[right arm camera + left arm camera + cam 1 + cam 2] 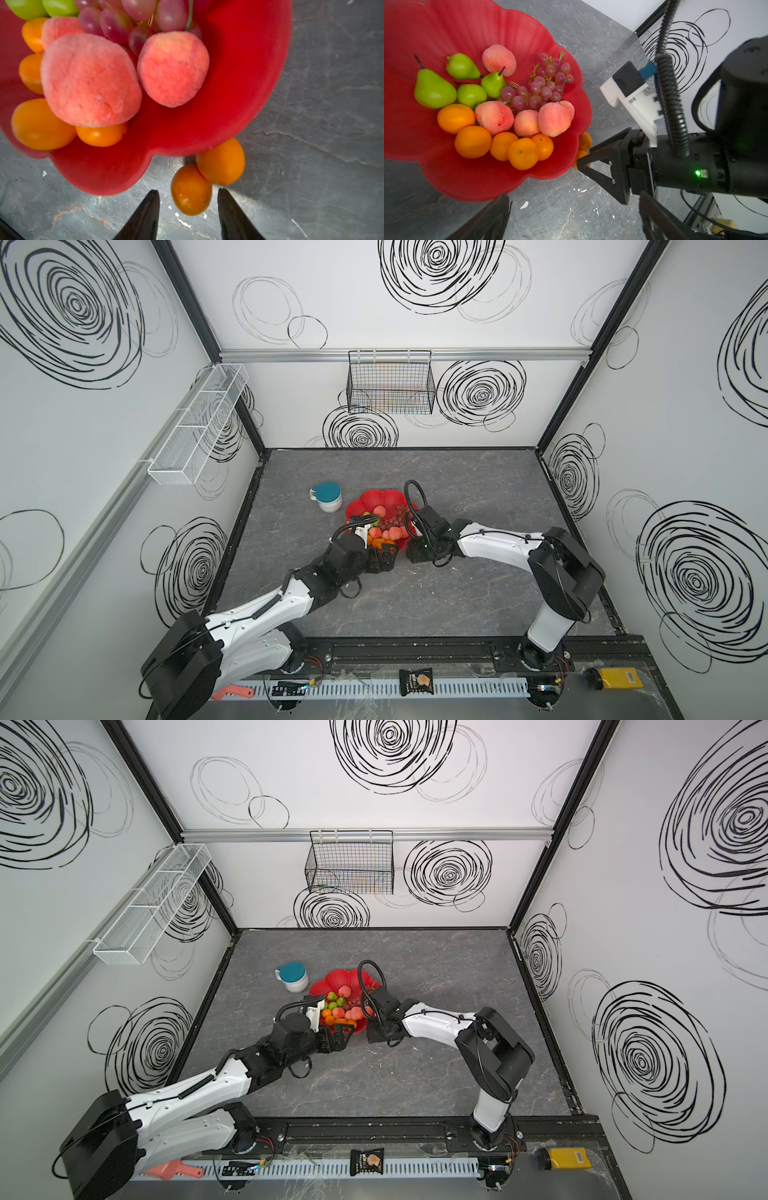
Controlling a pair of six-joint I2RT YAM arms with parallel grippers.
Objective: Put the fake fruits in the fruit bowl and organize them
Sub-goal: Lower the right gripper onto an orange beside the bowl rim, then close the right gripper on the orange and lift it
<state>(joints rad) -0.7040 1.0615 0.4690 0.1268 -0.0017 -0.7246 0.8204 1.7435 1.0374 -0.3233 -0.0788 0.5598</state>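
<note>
White arm shells (498,549), black joints (345,560), corrugated cable (668,83), black pointed right pincer (188,190).

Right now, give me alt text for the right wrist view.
Two oranges sit on the grey table just outside the red bowl, the right tool open with its tips flanking the nearer one. The bowl holds peaches, more oranges, grapes and green pears.

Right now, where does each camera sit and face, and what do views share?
Top views: high on the bases' side, looking down on table, fruit bowl, left arm, right arm.
Left wrist: on left arm, facing into the bowl; left gripper, right gripper show.
Right wrist: on right arm, looking down at two oranges outside the rim; own fingertips show.
Shared: all show the bowl; both wrist views, those oranges.
</note>
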